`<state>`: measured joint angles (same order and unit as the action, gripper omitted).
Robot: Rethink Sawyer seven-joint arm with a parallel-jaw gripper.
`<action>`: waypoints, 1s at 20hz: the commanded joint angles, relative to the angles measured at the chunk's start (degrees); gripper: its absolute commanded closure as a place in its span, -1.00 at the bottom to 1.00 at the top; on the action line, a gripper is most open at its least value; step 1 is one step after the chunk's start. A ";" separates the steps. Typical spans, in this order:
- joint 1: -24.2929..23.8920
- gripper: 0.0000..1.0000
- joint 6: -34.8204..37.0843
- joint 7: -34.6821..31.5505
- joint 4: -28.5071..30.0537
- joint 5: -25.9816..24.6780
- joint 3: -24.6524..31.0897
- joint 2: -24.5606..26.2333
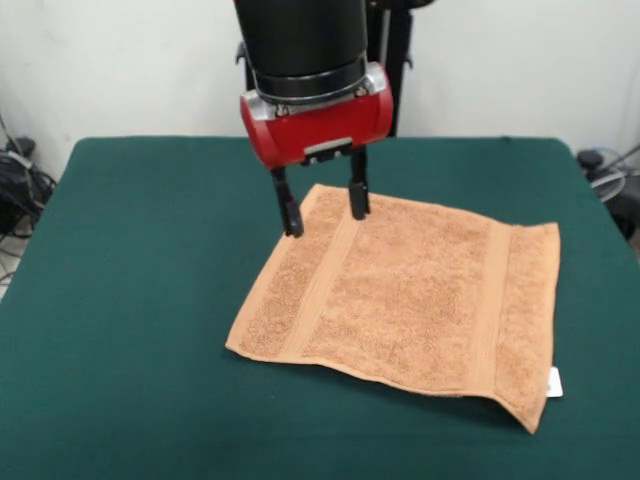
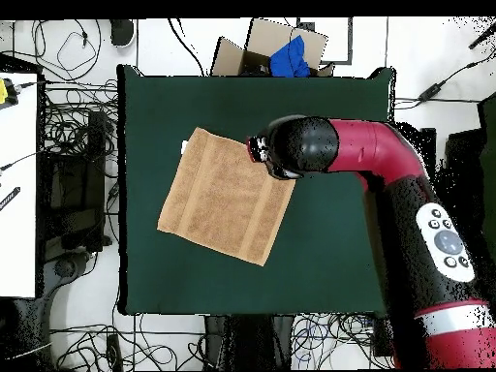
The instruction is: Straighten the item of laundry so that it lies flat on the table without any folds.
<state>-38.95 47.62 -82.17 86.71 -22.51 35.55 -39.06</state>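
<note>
Towel [image 1: 410,300] is lying spread out on the green bench [image 1: 140,300], near its middle — white tag [image 1: 555,382] at one corner. Gripper [image 1: 322,208] is hovering high over the front edge, jaws spread apart — holding nothing.

So the towel [image 1: 400,300] is a small orange-tan terry rectangle, spread open on the dark green surface [image 1: 130,300] and turned at an angle to its edges. Two flat woven bands run across it, one near each short end. A little white tag [image 1: 555,382] sticks out at the front-right corner. The opposite corner sits well away from the jaws. The front edge looks slightly lifted and wavy, otherwise it's pretty much flat.
</note>
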 commanded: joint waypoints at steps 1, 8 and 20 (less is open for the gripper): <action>3.23 -1.00 -4.23 -12.07 11.28 -4.54 -9.76 -5.23; 3.19 -1.00 -3.73 -11.77 13.87 0.04 -11.35 -7.29; 0.63 -1.00 -7.67 -8.17 16.63 2.48 -10.66 -5.07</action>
<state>-38.13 44.47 -82.17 96.80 -21.22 27.41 -45.00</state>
